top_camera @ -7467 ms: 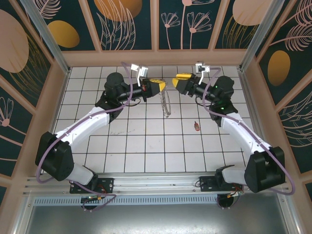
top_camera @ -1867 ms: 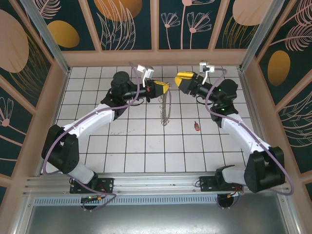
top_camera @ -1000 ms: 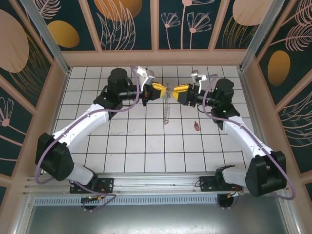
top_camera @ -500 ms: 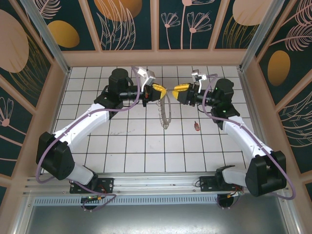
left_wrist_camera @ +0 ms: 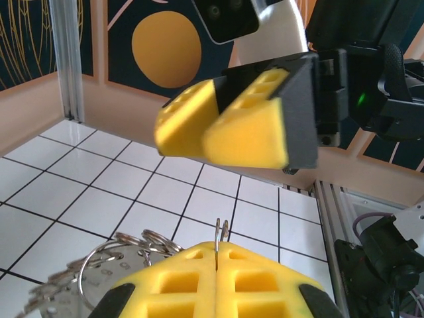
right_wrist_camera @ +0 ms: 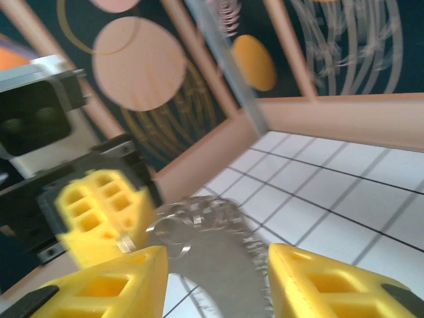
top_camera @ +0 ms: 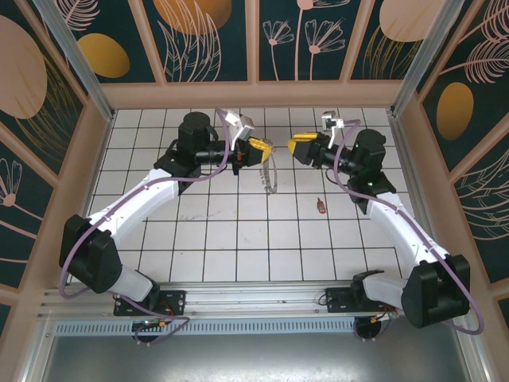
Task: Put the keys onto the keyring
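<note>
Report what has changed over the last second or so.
The right pincer, which met the left one at the top of the keyring a second ago, has drawn back to its right and stands open, holding nothing. Unchanged: the left pincer stays shut on the keyring, which hangs below it, and the key has not moved.

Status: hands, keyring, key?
Left hand shut on keyring, ring dangling. Right hand open, empty, nearby. Key on tiles, untouched. Nothing blocking.

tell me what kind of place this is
Probably a robot test booth, not a home: left arm and right arm bolted to a metal rail, a white tiled table, and painted wall panels boxing it in.
</note>
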Available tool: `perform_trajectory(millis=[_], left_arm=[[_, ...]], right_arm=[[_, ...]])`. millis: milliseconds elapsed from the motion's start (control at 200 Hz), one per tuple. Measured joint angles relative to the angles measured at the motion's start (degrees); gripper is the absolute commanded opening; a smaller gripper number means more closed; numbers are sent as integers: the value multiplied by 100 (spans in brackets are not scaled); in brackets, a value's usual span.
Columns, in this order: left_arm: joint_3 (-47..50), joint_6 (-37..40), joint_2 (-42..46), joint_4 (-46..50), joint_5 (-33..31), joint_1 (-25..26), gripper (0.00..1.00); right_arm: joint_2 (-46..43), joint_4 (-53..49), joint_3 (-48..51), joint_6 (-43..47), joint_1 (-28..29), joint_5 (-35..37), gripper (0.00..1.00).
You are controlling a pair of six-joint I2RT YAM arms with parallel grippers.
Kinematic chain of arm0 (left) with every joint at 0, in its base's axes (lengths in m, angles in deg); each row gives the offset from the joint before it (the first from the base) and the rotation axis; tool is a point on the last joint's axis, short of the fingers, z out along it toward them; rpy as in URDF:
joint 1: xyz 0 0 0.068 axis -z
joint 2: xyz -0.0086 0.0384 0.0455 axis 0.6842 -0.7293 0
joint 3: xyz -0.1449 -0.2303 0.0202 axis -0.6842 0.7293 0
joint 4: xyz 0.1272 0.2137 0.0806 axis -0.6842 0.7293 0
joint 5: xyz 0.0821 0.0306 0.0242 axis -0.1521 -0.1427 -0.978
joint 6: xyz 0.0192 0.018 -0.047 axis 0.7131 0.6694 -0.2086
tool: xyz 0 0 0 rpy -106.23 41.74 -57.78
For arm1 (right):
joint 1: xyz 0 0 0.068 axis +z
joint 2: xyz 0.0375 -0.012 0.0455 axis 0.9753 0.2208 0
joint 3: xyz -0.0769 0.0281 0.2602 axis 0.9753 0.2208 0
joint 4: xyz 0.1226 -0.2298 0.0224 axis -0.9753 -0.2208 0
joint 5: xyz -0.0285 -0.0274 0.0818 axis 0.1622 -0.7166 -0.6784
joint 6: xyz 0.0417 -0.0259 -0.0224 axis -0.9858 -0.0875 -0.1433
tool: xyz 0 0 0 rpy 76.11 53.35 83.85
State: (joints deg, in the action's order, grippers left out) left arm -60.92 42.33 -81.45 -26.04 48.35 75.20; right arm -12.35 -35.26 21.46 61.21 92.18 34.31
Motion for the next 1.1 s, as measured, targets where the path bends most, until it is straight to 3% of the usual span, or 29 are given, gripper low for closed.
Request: perform_trajectory(millis=[260, 525, 786, 1101], left_arm=[[35, -199, -4, -120, -116, 0, 0], [317, -345, -4, -227, -232, 0, 0], [363, -411, -2, -345, -229, 0, 0], [431, -455, -2, -435, -210, 0, 0]], right_arm=[[236, -1414, 9, -302, -546, 1915, 46], [837, -2461, 675, -516, -636, 3397, 42], [1021, -2684, 1617, -774, -636, 3609, 40], [1139, -2352, 1917, -940, -549, 3467, 36]])
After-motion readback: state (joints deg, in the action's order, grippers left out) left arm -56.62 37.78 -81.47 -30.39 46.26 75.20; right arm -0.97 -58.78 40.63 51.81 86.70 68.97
